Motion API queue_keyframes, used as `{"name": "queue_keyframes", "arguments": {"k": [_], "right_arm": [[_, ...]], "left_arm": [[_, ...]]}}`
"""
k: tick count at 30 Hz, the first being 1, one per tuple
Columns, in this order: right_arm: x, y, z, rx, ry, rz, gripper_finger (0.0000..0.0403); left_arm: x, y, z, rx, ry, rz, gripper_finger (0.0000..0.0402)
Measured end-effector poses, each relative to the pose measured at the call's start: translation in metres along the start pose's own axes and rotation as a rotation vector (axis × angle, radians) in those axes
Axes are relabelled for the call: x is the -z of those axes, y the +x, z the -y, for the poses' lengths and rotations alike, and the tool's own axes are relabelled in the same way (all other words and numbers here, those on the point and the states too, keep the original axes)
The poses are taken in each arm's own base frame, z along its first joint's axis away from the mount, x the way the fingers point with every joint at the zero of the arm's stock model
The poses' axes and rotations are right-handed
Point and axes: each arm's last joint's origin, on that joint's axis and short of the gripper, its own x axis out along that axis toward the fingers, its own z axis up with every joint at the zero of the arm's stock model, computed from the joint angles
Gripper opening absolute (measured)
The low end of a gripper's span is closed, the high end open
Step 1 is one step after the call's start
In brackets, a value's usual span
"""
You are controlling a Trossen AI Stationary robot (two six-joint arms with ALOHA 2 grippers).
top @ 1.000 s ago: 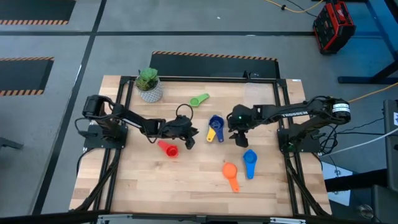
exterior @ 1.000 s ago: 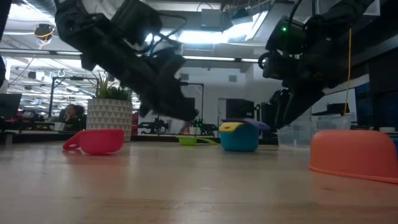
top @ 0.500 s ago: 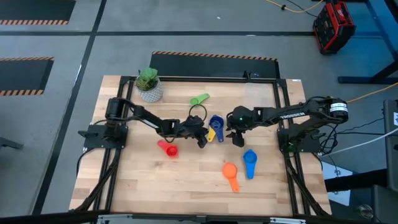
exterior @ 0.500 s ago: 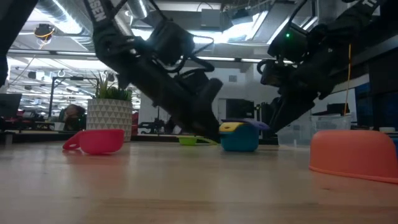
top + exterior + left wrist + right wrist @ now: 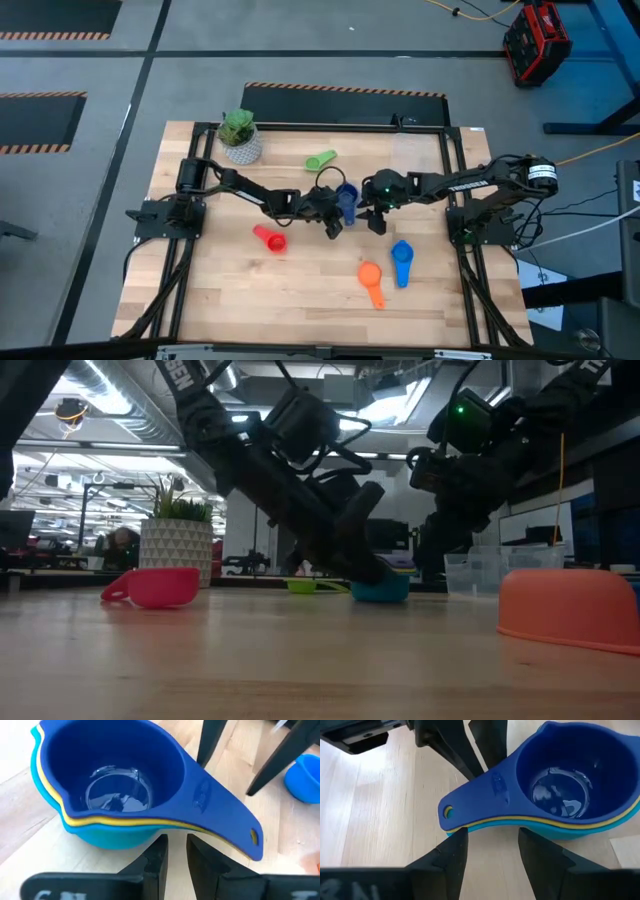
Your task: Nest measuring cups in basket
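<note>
Left gripper (image 5: pixel 172 851) low at mid-table, fingers nearly together with a thin gap, nothing between them, tips just beside the stack (image 5: pixel 112 785) under its handles. Right gripper (image 5: pixel 487 851) opposite, fingers spread, just beside the handle with nothing between them. Stack: dark blue cup (image 5: pixel 347 196) on top, yellow (image 5: pixel 125 822) and light blue (image 5: pixel 107 836) beneath, upright on the table (image 5: pixel 300 290), toward the far edge. Red cup (image 5: pixel 270 239) nearer the left edge. Green cup (image 5: pixel 320 160) near the far edge. Orange cup (image 5: pixel 371 277) and another blue cup (image 5: pixel 401 258) toward the near right corner. Basket (image 5: pixel 480 572) by the far right corner, holding no cups. Plant (image 5: pixel 240 135) at far left corner.
</note>
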Motion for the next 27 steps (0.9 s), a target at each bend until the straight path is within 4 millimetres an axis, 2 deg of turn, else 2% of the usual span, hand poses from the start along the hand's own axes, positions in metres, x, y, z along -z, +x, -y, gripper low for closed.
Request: {"name": "queue_keyframes", "arguments": {"k": [7, 11, 21, 27], "right_arm": [[0.003, -0.001, 0.0, 0.001, 0.0, -0.029, 0.0179], [0.002, -0.008, -0.002, -0.004, -0.024, -0.029, 0.0179], [-0.006, -0.052, -0.012, -0.014, -0.043, 0.049, 0.0179], [-0.008, -0.078, -0.017, -0.023, -0.054, 0.115, 0.0179]], "left_arm": [[0.002, 0.0, -0.001, -0.026, 0.007, -0.012, 0.0064], [0.004, 0.0, -0.002, -0.041, 0.011, -0.036, 0.0064], [0.012, -0.002, -0.002, -0.064, 0.03, -0.094, 0.0064], [0.007, -0.008, 0.005, -0.041, 0.034, -0.089, 0.0064]]}}
